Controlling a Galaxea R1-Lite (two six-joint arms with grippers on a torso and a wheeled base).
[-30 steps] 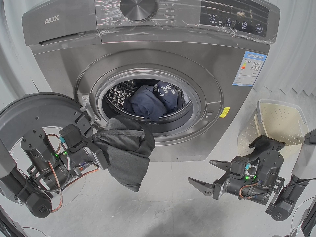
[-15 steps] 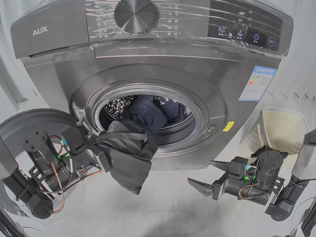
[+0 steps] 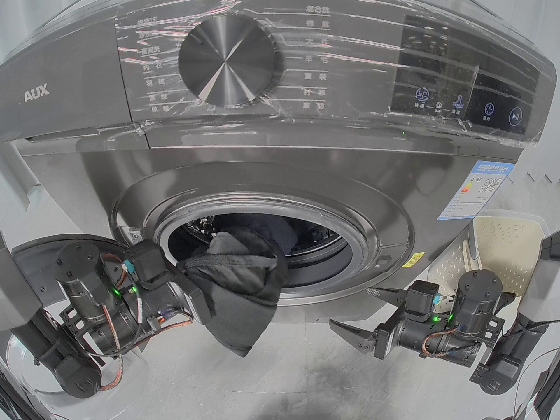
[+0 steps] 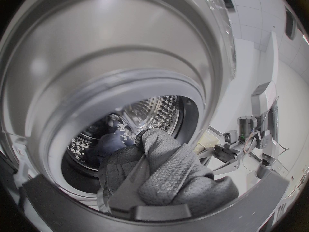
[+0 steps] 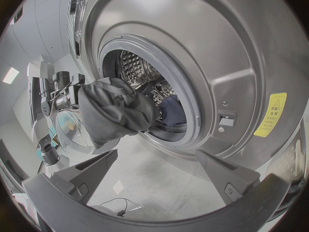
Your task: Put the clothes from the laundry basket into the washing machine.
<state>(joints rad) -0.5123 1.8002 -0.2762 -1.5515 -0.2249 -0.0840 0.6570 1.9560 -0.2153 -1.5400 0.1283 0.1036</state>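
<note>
A grey front-loading washing machine (image 3: 280, 164) stands before me with its round opening (image 3: 262, 246) uncovered. My left gripper (image 3: 195, 290) is shut on a dark grey garment (image 3: 239, 290) that hangs at the lower left rim of the opening; the same dark grey garment (image 4: 161, 174) bunches around my fingers in the left wrist view and appears again (image 5: 112, 110) in the right wrist view. A navy garment (image 5: 172, 111) lies inside the drum. My right gripper (image 3: 364, 316) is open and empty, low at the right. The cream laundry basket (image 3: 507, 246) stands behind it.
The machine's door (image 3: 41, 263) is swung open at the left, behind my left arm. Grey floor (image 3: 303, 368) lies in front of the machine. A yellow warning sticker (image 5: 270, 115) sits to the right of the opening.
The head camera has moved closer, so the machine looks larger. My left gripper has carried the grey garment closer to the opening. The right gripper has moved level and stayed open.
</note>
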